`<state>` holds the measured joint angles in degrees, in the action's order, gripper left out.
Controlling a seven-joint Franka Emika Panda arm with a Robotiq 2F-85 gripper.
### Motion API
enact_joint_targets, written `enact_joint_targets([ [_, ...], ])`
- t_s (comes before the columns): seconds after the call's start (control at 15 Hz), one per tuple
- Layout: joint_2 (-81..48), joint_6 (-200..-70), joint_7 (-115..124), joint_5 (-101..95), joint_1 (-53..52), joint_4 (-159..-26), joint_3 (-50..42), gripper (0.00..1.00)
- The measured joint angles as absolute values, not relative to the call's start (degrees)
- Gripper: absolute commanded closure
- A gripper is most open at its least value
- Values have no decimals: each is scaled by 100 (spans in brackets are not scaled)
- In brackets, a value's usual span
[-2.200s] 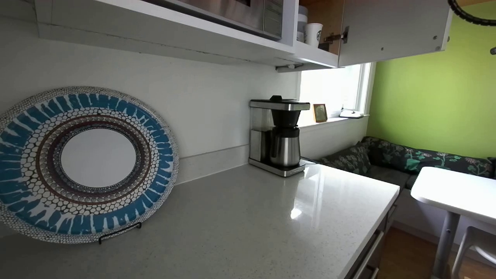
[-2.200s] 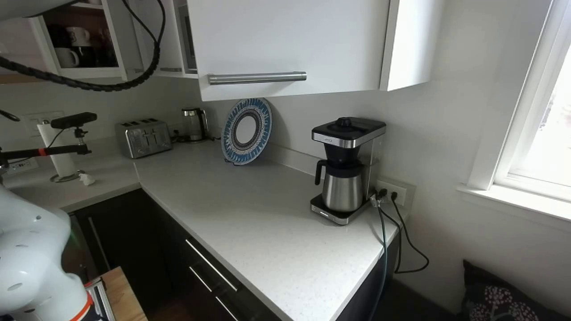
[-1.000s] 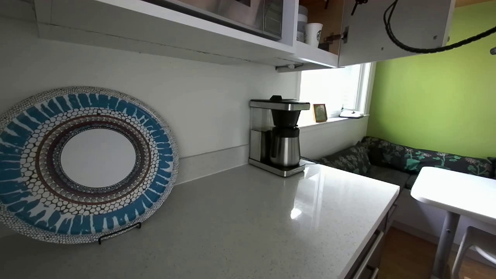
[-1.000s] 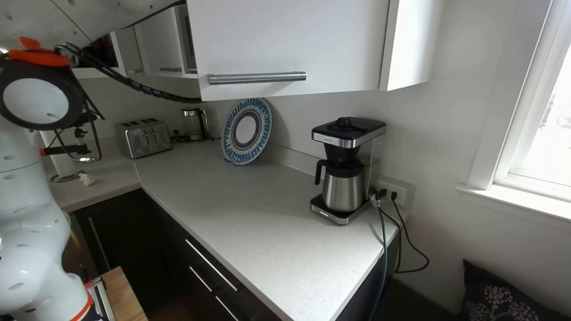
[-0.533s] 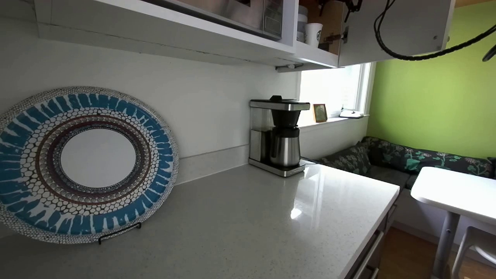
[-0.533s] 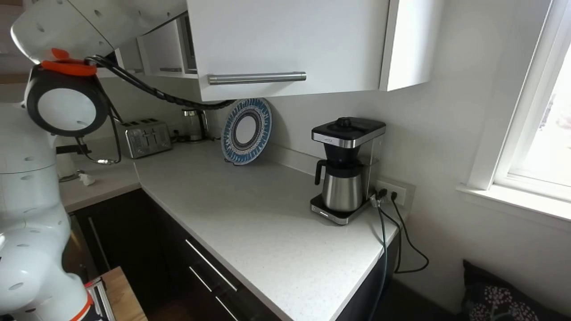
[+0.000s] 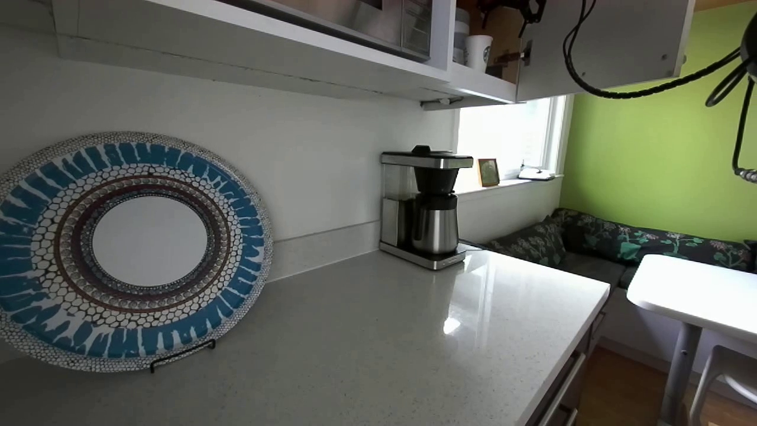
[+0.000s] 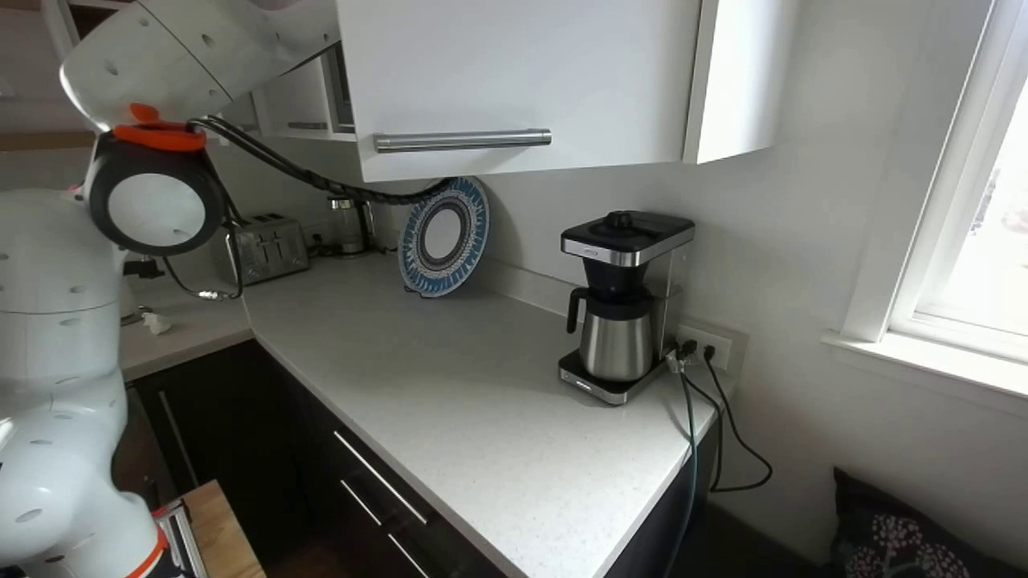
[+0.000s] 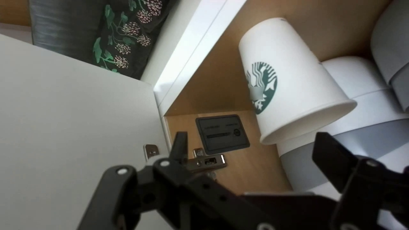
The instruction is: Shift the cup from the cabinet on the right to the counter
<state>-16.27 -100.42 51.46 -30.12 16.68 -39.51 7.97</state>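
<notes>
Wrist view: my gripper [image 9: 251, 140] gapes, holding nothing; if I enter askew, I could snag the pale stack [image 9: 367, 140] beside the cup [image 9: 290, 83] and topple both.

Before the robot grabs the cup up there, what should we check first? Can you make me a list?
1. Cabinet open: ok, its door is swung aside.
2. Cup standing up: ok, it looks upright in an exterior view.
3. Fingers apart: ok, open and holding nothing.
4. Cup between the fingers: not ok, it seems to be beyond their tips.
5. Cup apart from the white-and-grey items beside it: cannot tell whether they touch.
6. Counter below to put it on: ok, it's in view, with the coffee maker standing on it.
</notes>
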Motion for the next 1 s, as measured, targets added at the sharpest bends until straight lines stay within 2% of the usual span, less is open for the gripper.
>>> enact_joint_targets([
  [0.53,-1935,-10208,5108,-3021,1666,-3754,787,2],
  [0.6,-1958,-10209,5105,-3024,1666,-3734,786,26],
  [0.67,-1974,-10209,5094,-3024,1666,-3722,785,27],
  [0.73,-1986,-10209,5076,-3024,1666,-3712,785,32],
  [1.0,-2000,-10198,5011,-3025,1665,-3702,785,63],
])
